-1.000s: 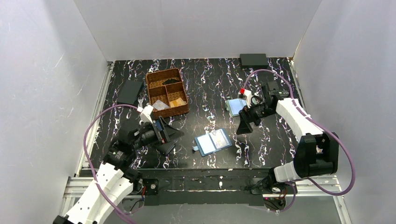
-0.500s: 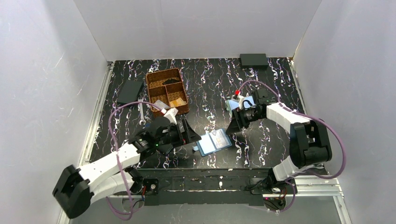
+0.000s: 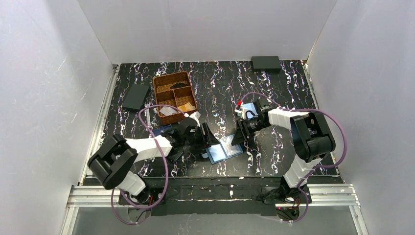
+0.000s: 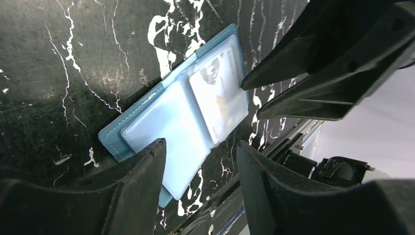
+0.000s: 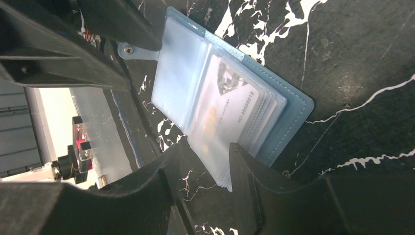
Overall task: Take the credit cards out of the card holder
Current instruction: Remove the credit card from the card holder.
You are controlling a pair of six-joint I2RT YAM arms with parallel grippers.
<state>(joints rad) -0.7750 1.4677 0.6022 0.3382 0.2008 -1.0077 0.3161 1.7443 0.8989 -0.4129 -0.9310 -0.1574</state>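
**Both claws half open over the spread card holder**

The black, white-veined marble-pattern worktop fills the middle of the top view. From the lower edge of that view, two white-and-black arms reach inward and meet just below centre.

A brown woven basket with compartments sits at upper left. A flat black wallet lies to its left, and a black box is at the far top right. A pale sky-blue folding holder shows partly beneath the right arm.

The steel-blue bifold card holder lies open and flat at lower centre, between the two claws, with its clear plastic sleeves facing up.

The left claw has its jaws half open at the holder's left edge and grips nothing. The right claw is likewise about half open at the holder's right edge. Whether any fingertip touches the holder I cannot tell.

The whitish plastic credit cards are stacked inside the sleeves of one half, the top one carrying a printed number. In the right wrist view a small blue snap tab juts from the holder at upper left.
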